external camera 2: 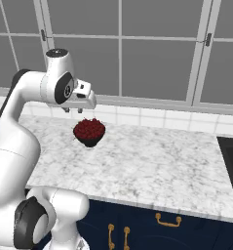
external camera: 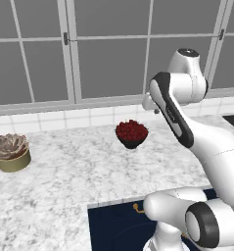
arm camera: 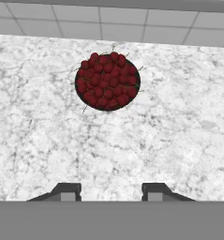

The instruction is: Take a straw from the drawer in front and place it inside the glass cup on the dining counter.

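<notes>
- Left base view: the arm is raised above the marble worktop (external camera: 64, 181), with the hand near the bowl of red fruit (external camera: 131, 133). I judge the task is at its very start. The drawer (external camera: 119, 226) is the navy panel with a brass handle, below the worktop edge in front of the bowl, and it looks shut. A potted succulent (external camera: 11, 152) stands far left of the bowl.
- Right base view: the gripper (external camera 2: 73, 110) hangs just above and left of the bowl, empty. Windows and white tiles are behind the bowl; navy cabinet doors (external camera 2: 118, 229) are below.
- Hand view: both fingertips (arm camera: 69, 192) are spread apart, holding nothing, above bare marble in front of the bowl. Next, the hand must go down to the drawer handle and pull; I see no straw yet.
</notes>
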